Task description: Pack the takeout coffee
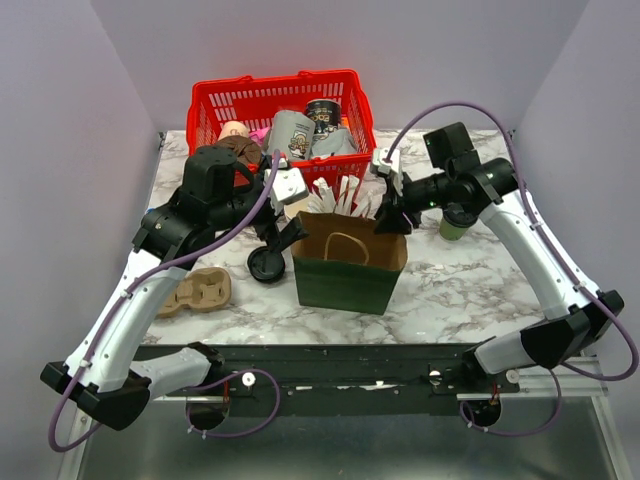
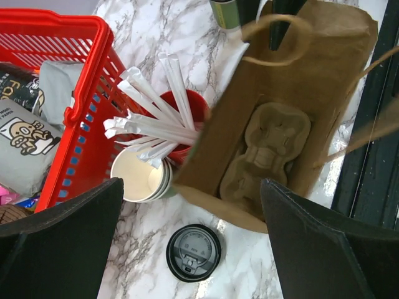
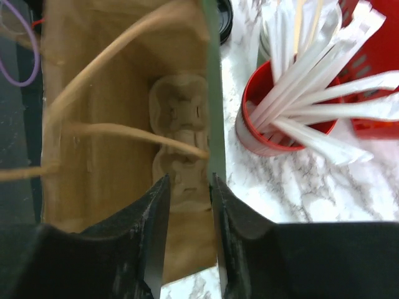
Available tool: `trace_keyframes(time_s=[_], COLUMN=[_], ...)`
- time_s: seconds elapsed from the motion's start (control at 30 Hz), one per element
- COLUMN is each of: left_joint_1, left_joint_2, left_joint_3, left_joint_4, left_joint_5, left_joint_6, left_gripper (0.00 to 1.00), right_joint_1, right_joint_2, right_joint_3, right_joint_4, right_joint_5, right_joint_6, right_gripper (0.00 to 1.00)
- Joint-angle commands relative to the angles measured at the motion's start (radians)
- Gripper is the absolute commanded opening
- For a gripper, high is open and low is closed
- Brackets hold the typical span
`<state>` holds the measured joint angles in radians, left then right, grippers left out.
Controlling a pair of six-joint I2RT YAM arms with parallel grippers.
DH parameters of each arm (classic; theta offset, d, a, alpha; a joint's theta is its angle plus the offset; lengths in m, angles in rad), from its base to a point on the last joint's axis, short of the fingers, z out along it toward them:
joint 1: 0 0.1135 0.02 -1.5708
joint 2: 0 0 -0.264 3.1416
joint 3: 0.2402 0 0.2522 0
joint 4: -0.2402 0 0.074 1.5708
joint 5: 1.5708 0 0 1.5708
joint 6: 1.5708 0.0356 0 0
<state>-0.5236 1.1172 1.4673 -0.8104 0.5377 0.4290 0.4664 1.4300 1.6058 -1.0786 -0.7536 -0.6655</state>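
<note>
The marble worktop (image 1: 470,280) carries a red plastic mesh basket (image 1: 262,100) beyond both pairs of fingers. Between them stands a paper bag (image 1: 345,280), green outside and brown inside. The right fingers (image 3: 149,237) are slightly parted and straddle its far wall. The left fingers (image 2: 62,243) are spread wide above a loose round black lid (image 2: 193,252). Only the wrist views show the moulded pulp carrier (image 2: 268,146) lying in the bag. A red cup (image 3: 262,134) of wrapped white sticks (image 2: 156,124) and stacked lidless cups (image 2: 140,177) crowd behind the bag. The takeout coffee (image 1: 455,228) stands just right of the right fingers, half hidden under that arm.
</note>
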Motion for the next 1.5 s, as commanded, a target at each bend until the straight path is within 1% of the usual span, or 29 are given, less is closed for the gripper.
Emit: trace_keyframes(time_s=[0.0, 0.03, 0.13, 0.2, 0.3, 0.4, 0.43, 0.47, 0.5, 0.53, 0.57, 0.6, 0.63, 0.73, 0.8, 0.93, 1.0, 1.17, 1.23, 1.47], left_joint_1=[0.007, 0.007, 0.007, 0.007, 0.005, 0.007, 0.008, 0.007, 0.007, 0.005, 0.007, 0.005, 0.007, 0.007, 0.007, 0.007, 0.007, 0.007, 0.007, 0.008], left_joint_2=[0.001, 0.006, 0.016, 0.019, 0.02, 0.023, 0.024, 0.026, 0.026, 0.029, 0.033, 0.035, 0.039, 0.044, 0.044, 0.035, 0.027, 0.013, 0.012, 0.015], left_joint_3=[0.001, -0.001, -0.002, -0.002, -0.01, -0.016, -0.016, -0.016, -0.015, -0.013, -0.01, -0.006, -0.004, 0.002, -0.001, -0.01, -0.024, -0.041, -0.045, -0.055], left_joint_4=[-0.004, 0.0, 0.016, 0.034, 0.054, 0.076, 0.08, 0.086, 0.096, 0.099, 0.103, 0.109, 0.109, 0.108, 0.108, 0.105, 0.106, 0.102, 0.102, 0.1], left_joint_5=[0.054, 0.056, 0.064, 0.065, 0.064, 0.068, 0.068, 0.07, 0.071, 0.074, 0.079, 0.079, 0.087, 0.091, 0.09, 0.073, 0.065, 0.054, 0.053, 0.062], left_joint_6=[-0.007, -0.006, -0.003, -0.003, -0.003, -0.003, -0.004, -0.003, -0.009, -0.012, -0.013, -0.019, -0.024, -0.026, -0.021, -0.019, -0.018, -0.015, -0.01, -0.01], left_gripper=[0.98, 0.99, 0.98, 0.98, 0.98, 0.98, 0.98, 0.98, 0.98, 0.98, 0.98, 0.98, 0.98, 0.99, 0.99, 0.98, 0.98, 0.98, 0.98, 0.98], right_joint_1=[0.009, 0.009, 0.006, -0.018, -0.095, -0.201, -0.257, -0.285, -0.313, -0.355, -0.38, -0.399, -0.422, -0.425, -0.428, -0.449, -0.451, -0.462, -0.492, -0.499], right_joint_2=[0.003, -0.006, -0.046, -0.074, -0.124, -0.135, -0.126, -0.112, -0.091, -0.029, -0.001, 0.022, 0.036, 0.05, 0.095, 0.168, 0.213, 0.28, 0.309, 0.365], right_joint_3=[0.097, 0.103, 0.137, 0.167, 0.169, 0.145, 0.137, 0.134, 0.135, 0.161, 0.177, 0.178, 0.152, 0.109, 0.092, 0.083, 0.089, 0.098, 0.098, 0.114], right_joint_4=[0.045, 0.049, 0.008, -0.013, -0.023, -0.006, -0.006, -0.004, -0.004, -0.017, -0.023, -0.017, 0.014, 0.045, 0.045, 0.058, 0.062, 0.057, 0.055, 0.072], right_joint_5=[0.008, 0.031, 0.129, 0.155, 0.152, 0.178, 0.195, 0.223, 0.309, 0.35, 0.385, 0.445, 0.474, 0.557, 0.618, 0.663, 0.694, 0.698, 0.692, 0.712], right_joint_6=[0.093, 0.096, 0.067, 0.064, 0.101, 0.141, 0.141, 0.148, 0.193, 0.22, 0.256, 0.33, 0.36, 0.412, 0.466, 0.517, 0.53, 0.547, 0.547, 0.537], right_gripper=[0.52, 0.61, 0.65, 0.65, 0.66, 0.66, 0.66, 0.66, 0.66, 0.67, 0.68, 0.7, 0.81, 0.91, 0.91, 0.94, 1.0, 1.0, 1.0, 1.0])
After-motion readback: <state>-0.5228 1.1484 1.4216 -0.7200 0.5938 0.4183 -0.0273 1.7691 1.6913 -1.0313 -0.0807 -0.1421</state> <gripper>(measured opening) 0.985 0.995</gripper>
